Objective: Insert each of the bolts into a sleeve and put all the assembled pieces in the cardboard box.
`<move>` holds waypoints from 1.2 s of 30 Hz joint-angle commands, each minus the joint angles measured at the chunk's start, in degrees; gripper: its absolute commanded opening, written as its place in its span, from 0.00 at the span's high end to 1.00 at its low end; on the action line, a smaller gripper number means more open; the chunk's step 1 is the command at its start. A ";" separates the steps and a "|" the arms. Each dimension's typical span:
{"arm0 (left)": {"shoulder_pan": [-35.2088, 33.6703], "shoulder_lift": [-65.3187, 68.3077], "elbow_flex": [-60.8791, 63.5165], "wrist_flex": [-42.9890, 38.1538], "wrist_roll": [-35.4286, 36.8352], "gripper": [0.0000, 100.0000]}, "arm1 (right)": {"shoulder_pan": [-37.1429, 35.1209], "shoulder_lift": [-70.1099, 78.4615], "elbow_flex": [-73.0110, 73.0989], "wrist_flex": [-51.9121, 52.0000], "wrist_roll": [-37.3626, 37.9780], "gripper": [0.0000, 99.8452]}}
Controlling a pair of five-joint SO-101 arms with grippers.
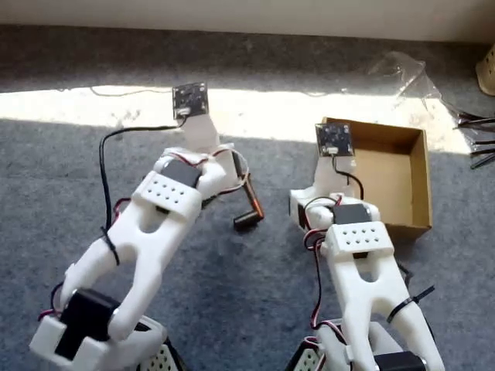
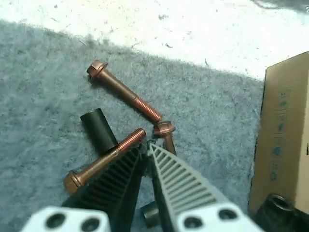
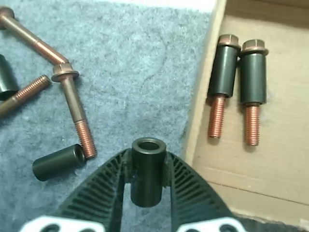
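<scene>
Black sleeve (image 3: 147, 179) stands upright, clamped in my right tool (image 3: 148, 157), which I see just beside the cardboard box (image 3: 280, 159). Inside the box, two assembled pieces (image 3: 223, 67) lie side by side. My left tool (image 2: 146, 147) is clenched on nothing, with its tips among three loose copper bolts (image 2: 123, 92) and near a second sleeve (image 2: 99, 128) on the grey felt tabletop (image 2: 43, 72).

Two assembled pieces (image 3: 223, 72) lie side by side in the box (image 3: 270, 164); bolts (image 3: 75, 104) and sleeves (image 3: 58, 162) lie on the bench (image 3: 145, 72) beside it.
</scene>
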 commanded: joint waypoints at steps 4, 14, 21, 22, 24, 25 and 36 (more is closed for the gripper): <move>4.79 17.01 -23.25 15.12 8.35 0.99 | 2.15 -2.07 -0.66 -1.54 -0.26 1.00; 5.23 34.24 -43.30 25.85 13.63 0.99 | 2.15 -2.07 -0.75 -1.54 -0.18 1.00; 5.23 41.63 -50.24 28.92 16.70 0.97 | 2.15 -2.07 -0.75 -1.54 -0.09 1.00; 5.23 42.42 -50.59 28.92 16.70 0.95 | 2.15 -2.07 -0.75 -1.54 -0.09 1.00; 5.23 43.56 -51.21 28.92 16.70 0.89 | 2.15 -2.07 -0.75 -1.54 -0.09 1.00; 5.23 43.91 -51.21 28.92 16.70 0.86 | 2.15 -2.07 -0.75 -1.54 0.00 1.00; 4.09 44.44 -50.95 28.48 16.62 0.82 | 2.15 -2.07 -0.66 -1.54 0.00 1.00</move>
